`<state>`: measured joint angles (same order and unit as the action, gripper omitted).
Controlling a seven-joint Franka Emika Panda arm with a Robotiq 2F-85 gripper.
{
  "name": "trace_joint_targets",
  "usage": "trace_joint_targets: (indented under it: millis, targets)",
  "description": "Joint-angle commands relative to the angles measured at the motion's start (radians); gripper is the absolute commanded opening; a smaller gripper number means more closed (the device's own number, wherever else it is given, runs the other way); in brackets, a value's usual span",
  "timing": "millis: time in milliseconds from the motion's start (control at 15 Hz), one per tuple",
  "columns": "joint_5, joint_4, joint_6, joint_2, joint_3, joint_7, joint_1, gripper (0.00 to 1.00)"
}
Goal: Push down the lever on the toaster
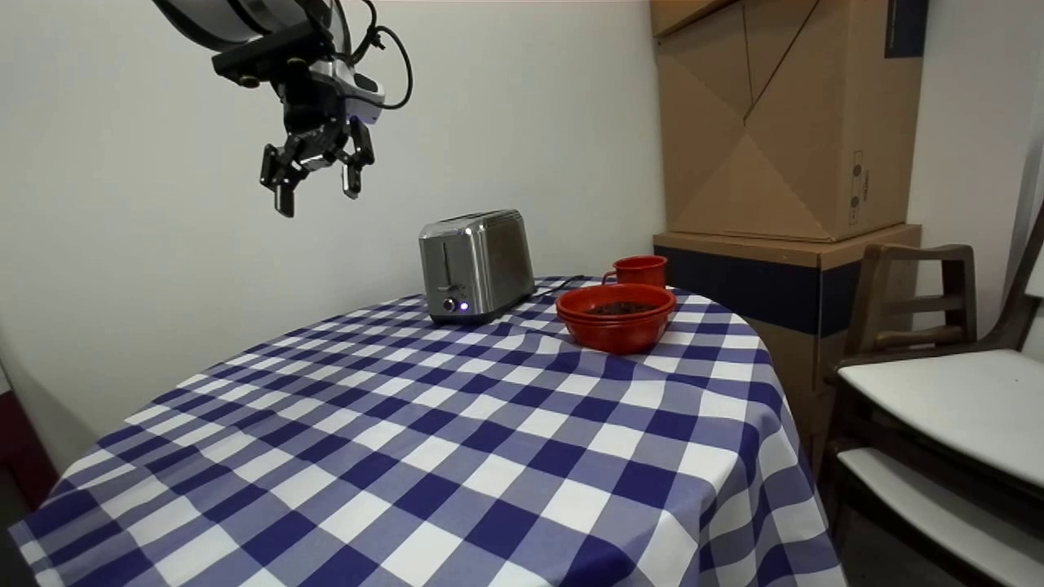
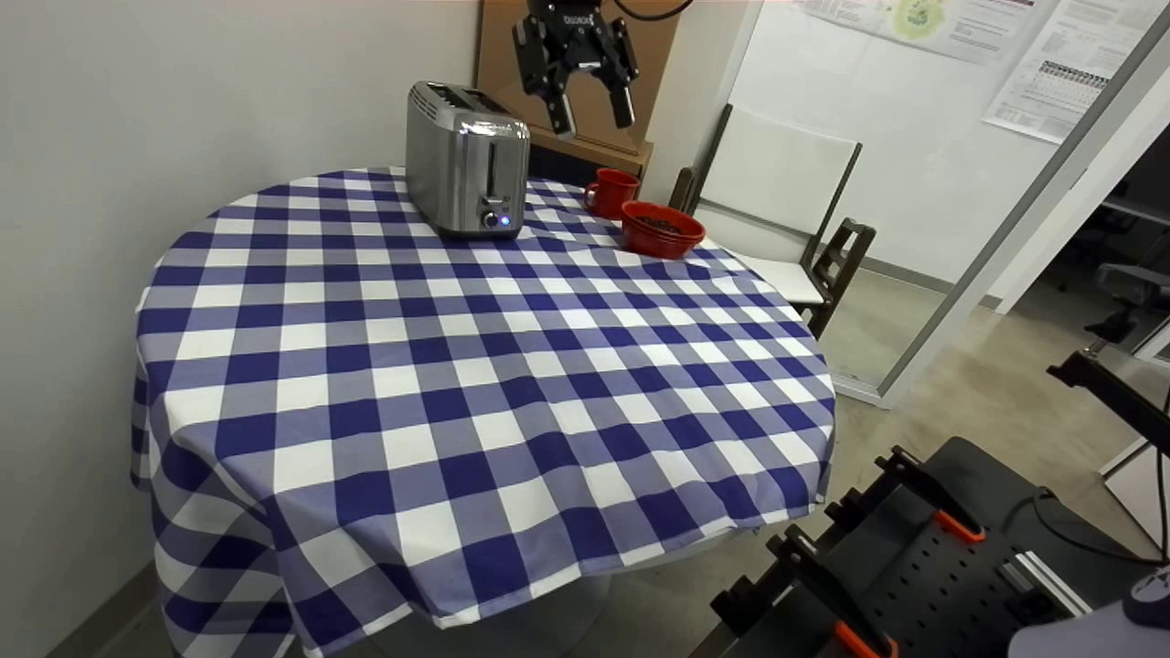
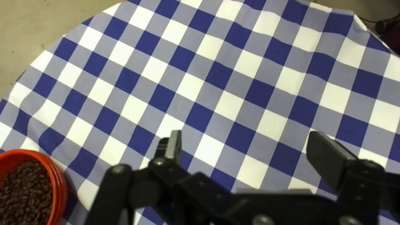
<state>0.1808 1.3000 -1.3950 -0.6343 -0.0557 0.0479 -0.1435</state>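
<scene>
One black two-fingered hand (image 2: 593, 122), jaws wide, empty; small grey lever (image 2: 494, 199) looks bottomed, so pressing could shove boxy silver metal toaster (image 2: 462, 169).

A plain pale wall (image 1: 530, 122) is shown in both exterior views. Large cardboard boxes (image 1: 750, 163) are stacked beside it, and dark-framed, white-seated chairs (image 1: 954, 399) are placed near them. The table (image 2: 393, 366) is covered in blue and white checks. In an exterior view, printed sheets (image 2: 1088, 82) are mounted on a white surface (image 2: 850, 100), a grey frame (image 2: 1042, 206) is seen at a slant, and smooth beige floor (image 2: 969, 393) is exposed below. Floor is also caught in the wrist view.
</scene>
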Motion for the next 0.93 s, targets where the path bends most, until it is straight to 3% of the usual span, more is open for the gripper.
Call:
trace_joint_targets:
  millis: [0, 267, 400, 800, 867]
  targets:
    - [0.058, 0.238, -0.122, 0.179, -0.004, 0.016, -0.035, 1.0]
    - [0.166, 0.426, -0.309, 0.333, -0.008, 0.128, -0.078, 1.0]
    - [0.165, 0.521, -0.399, 0.418, -0.015, 0.218, -0.082, 1.0]
    - [-0.016, 0.82, -0.536, 0.724, -0.017, 0.369, -0.019, 1.0]
    - [0.039, 0.672, -0.47, 0.584, -0.034, 0.34, -0.03, 1.0]
